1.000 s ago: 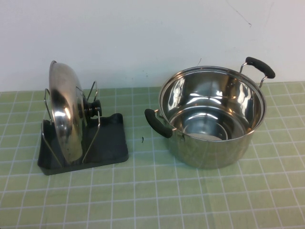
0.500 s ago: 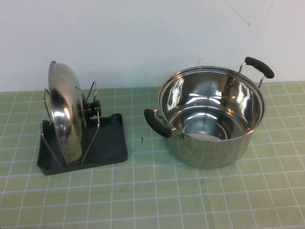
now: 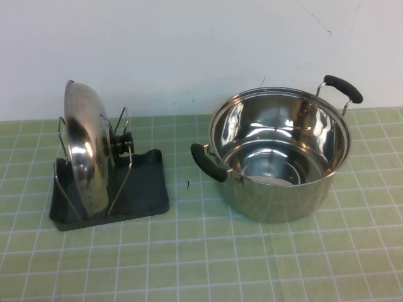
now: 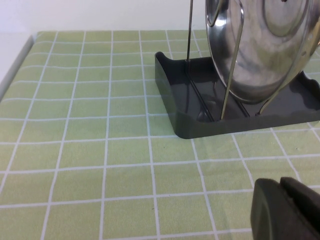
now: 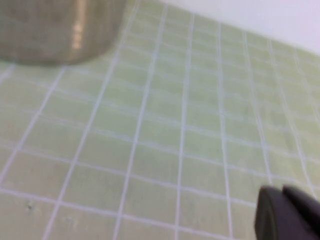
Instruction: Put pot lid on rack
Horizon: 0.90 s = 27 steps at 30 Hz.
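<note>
On the left side of the desk (image 3: 208, 264), the rack (image 3: 148, 189) is sitting flat on the green checked cloth. It is a small dark tray with thin wire loops sticking up. The pot lid (image 3: 85, 148) is standing on its edge inside the rack, leaning between the wires. Its shiny round top is facing left, and its black knob (image 3: 126, 141) is poking out to the right, through the wire loops. The bottom edge of the lid is resting down in the tray.

The left hand (image 4: 285, 210) is showing only in the left wrist view, as a dark shape low over the cloth, near the rack but not touching it. Its two fingers are sitting close together with just a thin line between them, and they are holding nothing. In that view the rack (image 4: 200, 107) and the lid (image 4: 260, 50) are sitting just ahead of it.

To the right of the rack, well apart from it, the big steel pot (image 3: 280, 154) is standing upright with nothing in it. One black handle (image 3: 209, 162) is pointing toward the rack and the other is sticking out at the far right.

The right hand (image 5: 287, 215) is showing only in the right wrist view, low over the cloth, near the pot (image 5: 60, 27) but apart from it. Its fingers are sitting close together too, and holding nothing.
</note>
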Each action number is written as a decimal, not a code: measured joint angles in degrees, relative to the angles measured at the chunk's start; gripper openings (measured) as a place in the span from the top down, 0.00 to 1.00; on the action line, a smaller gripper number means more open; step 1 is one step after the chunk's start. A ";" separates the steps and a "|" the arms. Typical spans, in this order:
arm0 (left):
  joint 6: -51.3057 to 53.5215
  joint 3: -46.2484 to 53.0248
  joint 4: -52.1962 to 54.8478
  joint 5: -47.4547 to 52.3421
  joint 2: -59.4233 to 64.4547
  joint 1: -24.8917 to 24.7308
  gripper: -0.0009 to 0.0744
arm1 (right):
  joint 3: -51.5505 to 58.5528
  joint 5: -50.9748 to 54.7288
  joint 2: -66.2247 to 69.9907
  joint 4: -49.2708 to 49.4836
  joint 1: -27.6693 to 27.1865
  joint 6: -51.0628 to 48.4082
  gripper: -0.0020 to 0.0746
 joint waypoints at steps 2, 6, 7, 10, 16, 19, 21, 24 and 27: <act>0.00 0.00 0.00 0.00 0.00 0.00 0.99 | 0.63 -1.07 -0.11 0.31 -1.82 0.00 0.98; 0.00 0.00 0.00 0.00 0.00 0.00 0.99 | 1.13 -3.31 -0.21 1.06 -3.84 0.00 0.98; 0.00 0.00 0.00 0.00 0.00 0.00 0.99 | 1.13 -3.31 -0.21 1.16 -3.98 0.00 0.98; 0.00 0.00 0.00 0.00 0.00 0.00 0.99 | 1.13 -3.32 -0.21 1.14 -4.11 0.00 0.98; 0.00 0.00 0.00 0.00 0.00 0.00 0.99 | 1.13 -3.54 -0.21 1.18 -4.11 -0.12 0.98; 0.00 0.00 0.00 0.00 0.00 0.00 0.99 | 1.13 -3.54 -0.21 1.28 -4.11 0.15 0.98; 0.00 0.00 0.00 0.00 0.00 0.00 0.99 | 1.13 -3.58 -0.21 1.28 -3.72 1.47 0.98; 0.00 0.00 0.00 0.00 0.00 0.00 0.99 | 1.16 -3.58 -0.21 1.04 -2.61 7.86 0.98; 0.00 0.00 0.00 0.00 0.00 0.00 0.99 | 1.16 -3.67 -0.21 -1.20 -2.21 12.30 0.98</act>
